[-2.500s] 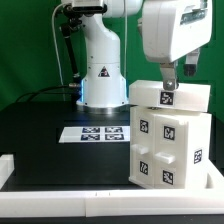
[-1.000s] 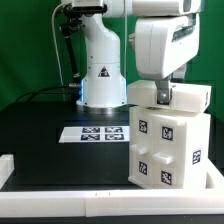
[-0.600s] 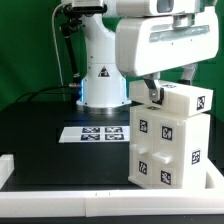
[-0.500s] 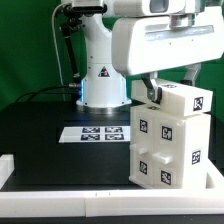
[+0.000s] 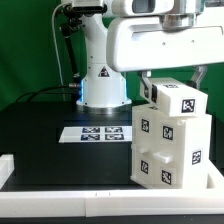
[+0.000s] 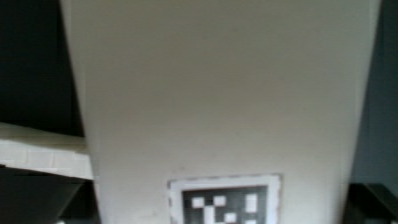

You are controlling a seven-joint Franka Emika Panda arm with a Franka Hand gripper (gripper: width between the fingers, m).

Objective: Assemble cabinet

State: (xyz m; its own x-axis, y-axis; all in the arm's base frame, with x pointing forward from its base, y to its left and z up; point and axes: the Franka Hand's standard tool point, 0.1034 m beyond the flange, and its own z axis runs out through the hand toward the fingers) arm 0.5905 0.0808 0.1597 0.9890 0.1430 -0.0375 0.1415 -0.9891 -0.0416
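Note:
The white cabinet body [image 5: 168, 148] stands upright at the exterior view's right, with square tags on its front and side. A smaller white tagged panel [image 5: 182, 101] rests on its top, turned askew to the body. My gripper [image 5: 176, 85] is directly above, shut on this panel, one dark finger [image 5: 146, 90] at its left edge and the other at its right. In the wrist view the panel [image 6: 214, 90] fills the frame, with one tag [image 6: 222, 203] near the edge; my fingers show at the bottom corners.
The marker board [image 5: 98, 133] lies on the black table [image 5: 40, 130] left of the cabinet. A long low white border rail [image 5: 60, 180] runs along the front. The arm's white base [image 5: 100, 75] stands behind the marker board.
My wrist has turned, and the panel on top of the body has turned with it. The hand now looms wider across the exterior view. The cabinet body has stayed put.

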